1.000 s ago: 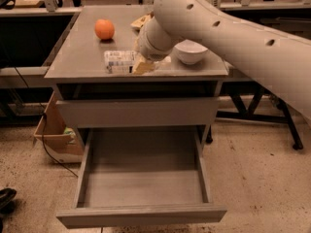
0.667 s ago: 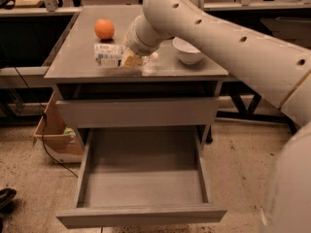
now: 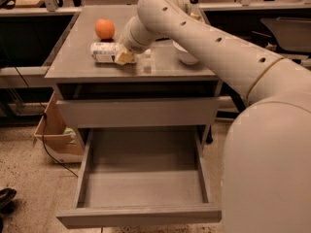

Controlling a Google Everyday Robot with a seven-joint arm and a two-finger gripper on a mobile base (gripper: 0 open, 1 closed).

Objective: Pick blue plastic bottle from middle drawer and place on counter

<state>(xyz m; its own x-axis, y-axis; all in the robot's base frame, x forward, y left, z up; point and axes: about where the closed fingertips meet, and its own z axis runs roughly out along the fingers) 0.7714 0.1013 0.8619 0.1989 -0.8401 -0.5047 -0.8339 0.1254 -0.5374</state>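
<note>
Blue plastic bottle [image 3: 104, 52], small and clear with a pale label, lies on its side on the flat grey metal table [image 3: 73, 66], just in front of a round orange fruit [image 3: 104, 28]. The beige arm's gripper [image 3: 127, 56] is at the bottle's right end, jaws opening. A white bowl [image 3: 183, 56] sits further right. The wide grey metal middle drawer [image 3: 141, 183] below stands open.
</note>
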